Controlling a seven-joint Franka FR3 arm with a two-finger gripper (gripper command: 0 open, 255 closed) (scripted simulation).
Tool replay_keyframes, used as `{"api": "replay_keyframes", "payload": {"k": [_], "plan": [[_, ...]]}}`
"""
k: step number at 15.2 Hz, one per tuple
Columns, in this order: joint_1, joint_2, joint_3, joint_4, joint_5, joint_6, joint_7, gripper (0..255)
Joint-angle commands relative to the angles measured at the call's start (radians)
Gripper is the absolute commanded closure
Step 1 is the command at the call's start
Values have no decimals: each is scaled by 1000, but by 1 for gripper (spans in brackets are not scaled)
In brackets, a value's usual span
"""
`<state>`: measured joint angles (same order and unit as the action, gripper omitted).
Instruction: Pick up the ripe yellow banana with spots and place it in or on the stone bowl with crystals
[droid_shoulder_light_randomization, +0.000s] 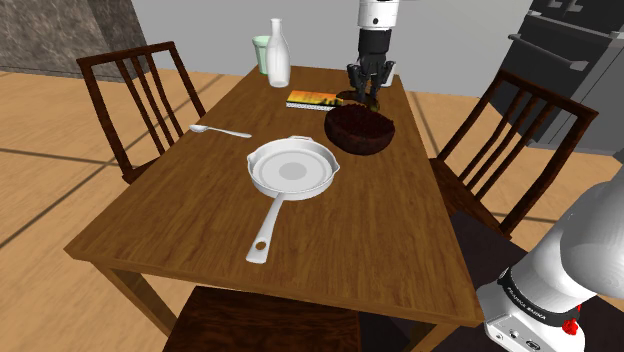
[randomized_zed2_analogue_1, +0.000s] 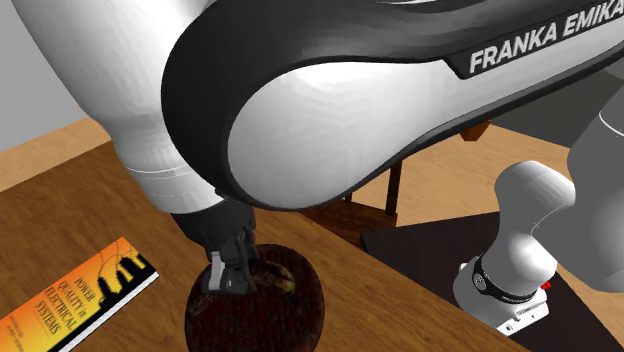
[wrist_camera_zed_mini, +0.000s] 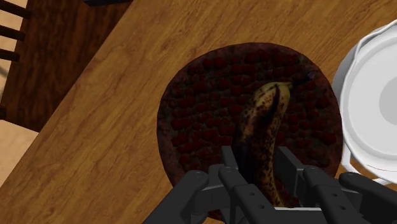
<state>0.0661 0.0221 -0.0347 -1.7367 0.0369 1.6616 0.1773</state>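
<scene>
While a white skillet (droid_shoulder_light_randomization: 291, 167) sits mid-tabletop (droid_shoulder_light_randomization: 200, 220), a spoon (droid_shoulder_light_randomization: 220, 130) lies to the shoulder view's left of it, and a white bottle (droid_shoulder_light_randomization: 278, 55), pale green cup (droid_shoulder_light_randomization: 261, 52) and orange book (droid_shoulder_light_randomization: 313, 99) keep to the far edge. The dark, red-flecked bowl (droid_shoulder_light_randomization: 358, 130) stands just beside the skillet's rim, near the book. The pincer (wrist_camera_zed_mini: 256, 159) hangs over the bowl, its fingers clamped on the brown-spotted yellow banana (wrist_camera_zed_mini: 262, 127), which reaches forward over the bowl's hollow; whether it touches the bowl can't be told.

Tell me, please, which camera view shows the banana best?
The wrist view: the banana lies full length, brown-spotted, between the gripper's fingers above the dark bowl. The shoulder view gives a small yellowish bit under the gripper; in the second exterior view the gripper largely hides it.
</scene>
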Motion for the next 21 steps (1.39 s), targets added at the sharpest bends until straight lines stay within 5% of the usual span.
{"api": "replay_keyframes", "payload": {"k": [1, 11, 12, 17, 21], "plan": [[0, -1, 0, -30, 0, 29, -1, 255], [0, -1, 0, -57, 0, 57, -2, 255], [0, -1, 0, -57, 0, 57, -2, 0], [0, -1, 0, -57, 0, 57, -2, 0], [-2, 20, -2, 95, 0, -75, -1, 0]]}}
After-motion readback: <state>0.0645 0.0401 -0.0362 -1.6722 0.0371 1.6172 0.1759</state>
